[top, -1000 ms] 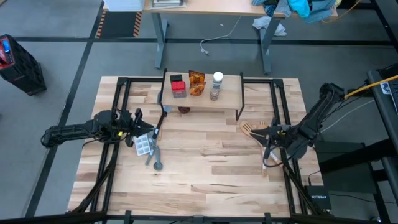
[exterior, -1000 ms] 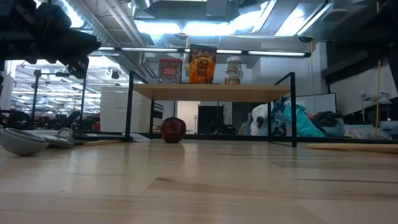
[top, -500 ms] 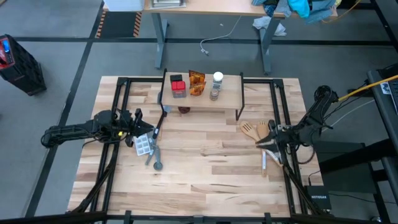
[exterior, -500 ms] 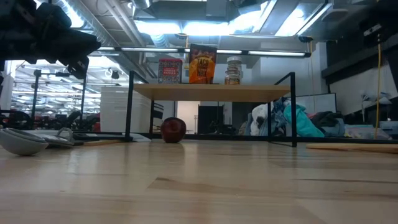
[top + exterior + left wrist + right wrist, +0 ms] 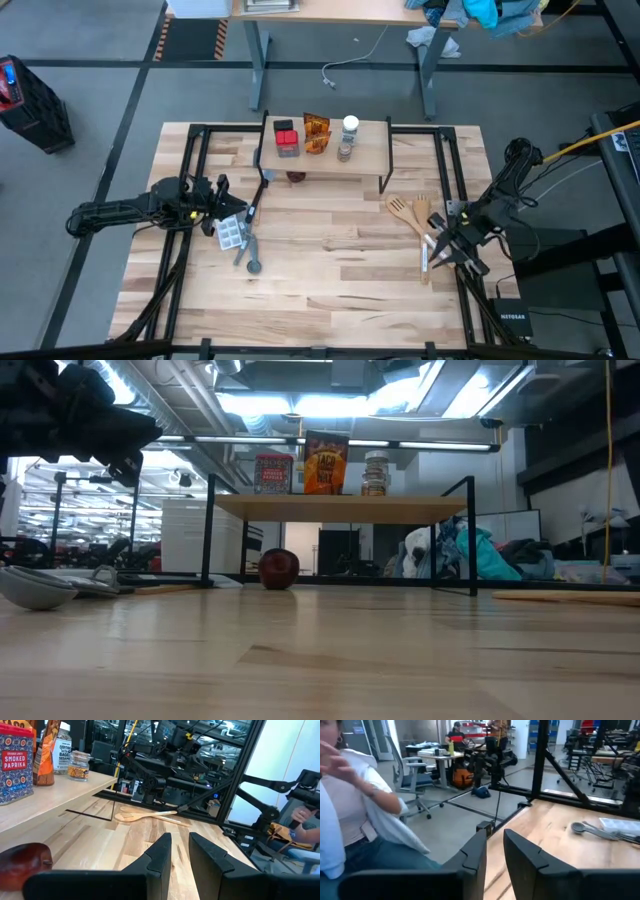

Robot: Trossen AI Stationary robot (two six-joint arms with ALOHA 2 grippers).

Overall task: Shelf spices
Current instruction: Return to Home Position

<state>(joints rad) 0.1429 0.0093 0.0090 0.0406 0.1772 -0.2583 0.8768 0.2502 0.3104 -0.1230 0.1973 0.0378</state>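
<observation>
The bench [image 5: 330, 290] is a plank-topped one standing on a grey floor [image 5: 100, 90], with a desk [image 5: 340, 10] beyond its far edge. The shelf [image 5: 370, 150] sits at the middle of that far edge, and the spices [image 5: 325, 462] are all on it, spread from its left end to past its middle. The red-topped box [image 5: 285, 127] stands at the left. The orange packs [image 5: 317, 133] stand beside it, followed by the white-capped jar [image 5: 350, 124] and the small brown-capped jar [image 5: 345, 153]. A dark red round thing [image 5: 279, 568] lies on the bench under the shelf.

My left claw [image 5: 222, 200] hangs above the bench near its left edge, just beside the pale grey tray [image 5: 231, 235]. Its fingers are narrow, with a slim gap and nothing between them. My right claw [image 5: 440, 250] is at the bench's right edge, near the wooden spatulas [image 5: 405, 208] and on their near side. It is narrow too, and empty. In the room past it sits a person [image 5: 360, 820] in a white top.
</observation>
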